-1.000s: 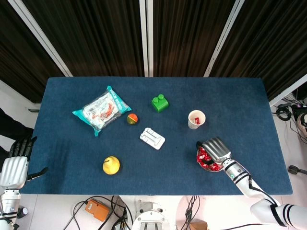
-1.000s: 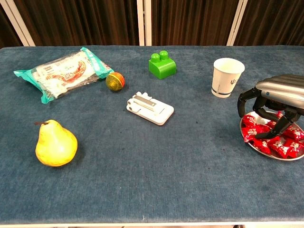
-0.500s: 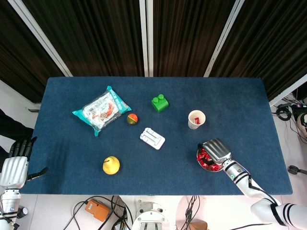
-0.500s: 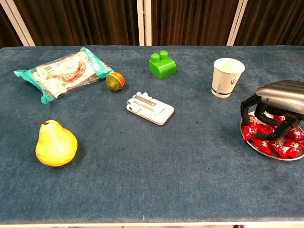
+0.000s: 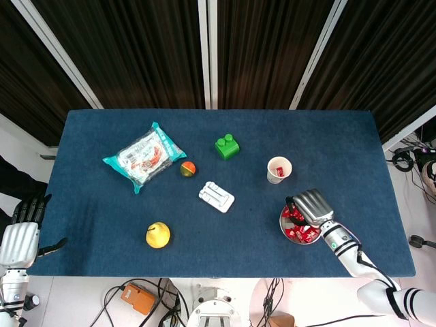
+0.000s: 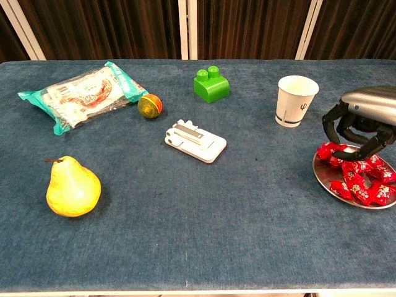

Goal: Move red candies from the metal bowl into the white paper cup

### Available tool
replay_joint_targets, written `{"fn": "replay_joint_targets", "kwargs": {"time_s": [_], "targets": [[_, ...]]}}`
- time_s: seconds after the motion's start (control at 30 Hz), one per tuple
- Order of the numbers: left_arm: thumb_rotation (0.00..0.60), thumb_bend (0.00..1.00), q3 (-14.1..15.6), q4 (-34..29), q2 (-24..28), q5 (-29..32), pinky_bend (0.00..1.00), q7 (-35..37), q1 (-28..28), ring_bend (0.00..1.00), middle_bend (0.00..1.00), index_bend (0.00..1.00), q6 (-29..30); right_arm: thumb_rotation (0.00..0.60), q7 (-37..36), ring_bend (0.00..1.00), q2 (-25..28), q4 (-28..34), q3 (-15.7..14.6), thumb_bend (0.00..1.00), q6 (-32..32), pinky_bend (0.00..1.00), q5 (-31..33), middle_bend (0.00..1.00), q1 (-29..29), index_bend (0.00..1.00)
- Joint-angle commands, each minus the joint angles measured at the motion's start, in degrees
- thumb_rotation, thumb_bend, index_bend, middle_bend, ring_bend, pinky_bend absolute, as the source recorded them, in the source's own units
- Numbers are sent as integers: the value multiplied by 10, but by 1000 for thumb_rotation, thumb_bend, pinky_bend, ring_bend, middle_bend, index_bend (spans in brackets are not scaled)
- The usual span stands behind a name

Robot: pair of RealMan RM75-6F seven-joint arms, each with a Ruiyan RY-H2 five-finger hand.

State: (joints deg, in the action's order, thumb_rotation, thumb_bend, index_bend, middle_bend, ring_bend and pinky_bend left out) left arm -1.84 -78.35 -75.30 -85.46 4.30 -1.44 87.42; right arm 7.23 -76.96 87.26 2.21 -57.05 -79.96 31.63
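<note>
**Ana:** Candies [image 6: 356, 180] sat heaped in the metal bowl [image 6: 323, 177] at the near right of the bench [image 6: 185, 235], and the right hand [image 6: 365, 117] hung over the bowl's far edge, fingers [image 6: 334, 125] curled down toward the pile. Whether they had pinched a candy I could not tell; the tips were dark against the red wrappers.

**Ben:** And the white paper cup [image 6: 296, 100]?

**Ana:** It stood upright just beyond the bowl, to its left, and the head view showed one red candy already inside [image 5: 280, 172]. The left hand [image 5: 20, 235] rested off the bench's left edge, fingers loosely apart, holding nothing.

**Ben:** What could have gone wrong?

**Ana:** In my judgement a slick wrapper might have slipped from a light pinch, or neighbouring candies caught on the fingers might have spilled over the shallow rim. A low swing toward the cup could also have tipped it, being light.

**Ben:** Anything in the way?

**Ana:** No. The green toy brick [image 6: 210, 85], white flat gadget [image 6: 195, 141], small ball [image 6: 150, 105], snack packet [image 6: 80, 94] and pear [image 6: 72, 187] all lay well to the left.
</note>
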Motion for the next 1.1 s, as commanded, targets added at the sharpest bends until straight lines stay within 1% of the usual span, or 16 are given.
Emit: {"fn": "replay_joint_targets", "kwargs": {"time_s": [0.03, 0.13, 0.27, 0.33, 0.43, 0.6, 0.67, 0.8, 0.97, 1.03, 1.1], "targets": [[600, 0, 0, 0, 0, 0, 0, -1, -1, 0, 0, 0, -1, 600, -18, 1000, 18, 17, 25, 516, -18, 1000, 1, 902, 3, 682], [600, 0, -1, -1, 0, -1, 0, -1, -2, 0, 0, 0, -2, 600, -28, 1000, 26, 21, 52, 516, -17, 1000, 16, 901, 15, 682], [600, 0, -1, -1, -1, 0, 0, -1, -3, 0, 0, 0, -4, 600, -26, 1000, 22, 6, 86, 516, -1, 1000, 48, 901, 38, 682], [600, 0, -1, -1, -1, 1, 0, -2, -3, 0, 0, 0, -5, 600, -24, 1000, 15, -9, 102, 516, 11, 1000, 68, 901, 52, 682], [600, 0, -1, -1, -1, 3, 0, -3, -3, 0, 0, 0, -6, 600, -9, 1000, -5, -42, 117, 516, 32, 1000, 97, 901, 73, 682], [600, 0, -1, -1, -2, 5, 0, -4, -4, 0, 0, 0, -9, 600, 10, 1000, -38, -84, 122, 515, 67, 1000, 133, 901, 100, 676], [600, 0, -1, -1, -2, 6, 0, -3, -4, 0, 0, 0, -11, 600, 11, 1000, -47, -96, 121, 516, 74, 1000, 141, 901, 106, 659], [600, 0, -1, 1, -1, 6, 0, -3, -4, 0, 0, 0, -12, 600, 16, 1000, -57, -110, 118, 513, 77, 1000, 148, 901, 110, 556], [600, 0, -2, 1, -1, 6, 0, -2, -5, 0, 0, 0, -12, 600, 20, 1000, -53, -106, 114, 488, 67, 1000, 149, 901, 106, 460], [600, 0, -1, 1, -1, 5, 0, -1, -5, 0, 0, 0, -11, 600, 18, 1000, -46, -95, 113, 483, 52, 1000, 141, 901, 99, 438], [600, 0, -1, 1, -2, 5, 0, -1, -5, 0, 0, 0, -11, 600, 7, 1000, -31, -68, 107, 483, 23, 1000, 119, 901, 83, 431]]}}
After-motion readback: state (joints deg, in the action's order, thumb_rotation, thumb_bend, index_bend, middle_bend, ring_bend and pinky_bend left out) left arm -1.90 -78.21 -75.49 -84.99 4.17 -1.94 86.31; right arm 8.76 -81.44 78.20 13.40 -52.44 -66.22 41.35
